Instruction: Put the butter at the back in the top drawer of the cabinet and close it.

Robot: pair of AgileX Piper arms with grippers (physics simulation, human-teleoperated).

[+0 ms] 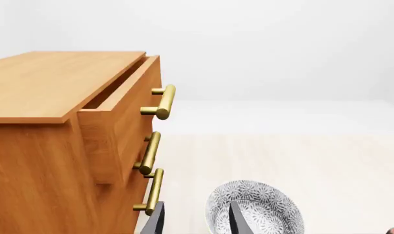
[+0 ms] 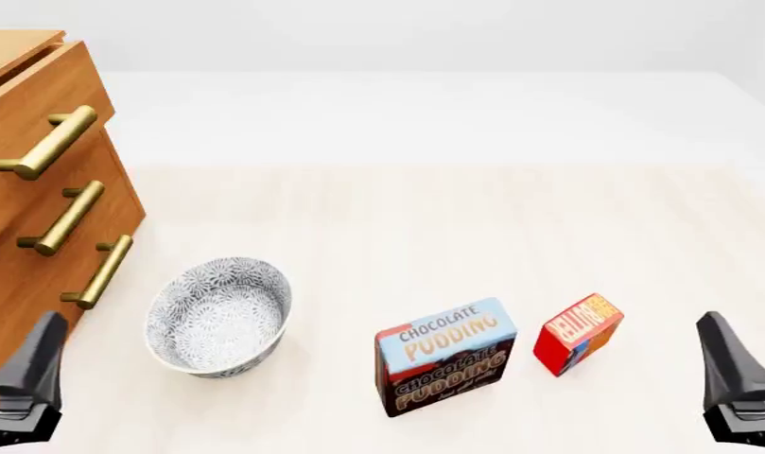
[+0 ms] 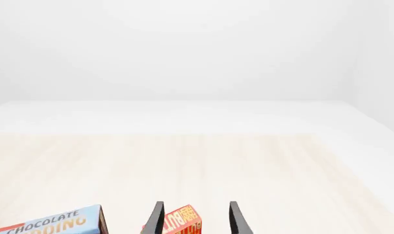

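The butter, a small red box with white lettering, stands on the table right of centre. In the right wrist view the butter shows between my right gripper's fingers, farther off. My right gripper is open and holds nothing. The cabinet stands at the far left, and its top drawer is pulled partly out, with the brass handle facing the table. My left gripper is open and empty, low beside the cabinet's front. The drawer's inside is hidden.
A patterned grey bowl sits just right of the cabinet, in front of my left gripper. A blue-and-brown Chocolate Pudding box stands left of the butter, close to it. Two lower drawers with brass handles are closed.
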